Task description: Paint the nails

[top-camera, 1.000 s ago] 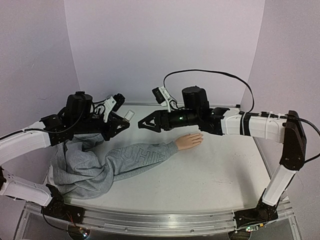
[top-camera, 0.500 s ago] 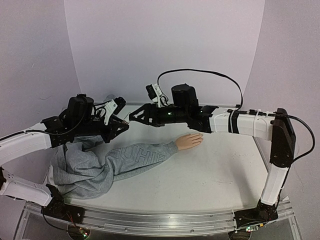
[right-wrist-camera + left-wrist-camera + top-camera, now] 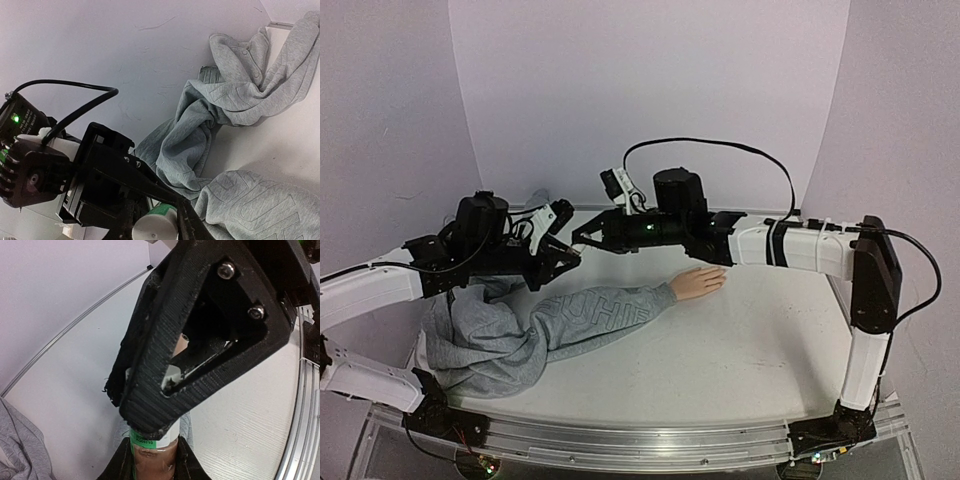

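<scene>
The peach mannequin hand lies on the table at the end of a grey sweatshirt sleeve, fingers pointing right; its nails are too small to make out. Up and to its left, both grippers meet above the table. My left gripper is shut on a small bottle of brownish liquid with a green-and-white label. My right gripper is shut on the bottle's white cap, one black finger on each side. In the top view the left gripper and the right gripper touch tip to tip.
The rest of the grey sweatshirt is bunched at the table's left front, under my left arm. The white table has a raised metal rim along its near edge. Pale walls close the back and both sides.
My right arm has reached left to the bottle held by the left gripper, and its jaws have closed from wide open onto the cap. The left arm has barely moved.
</scene>
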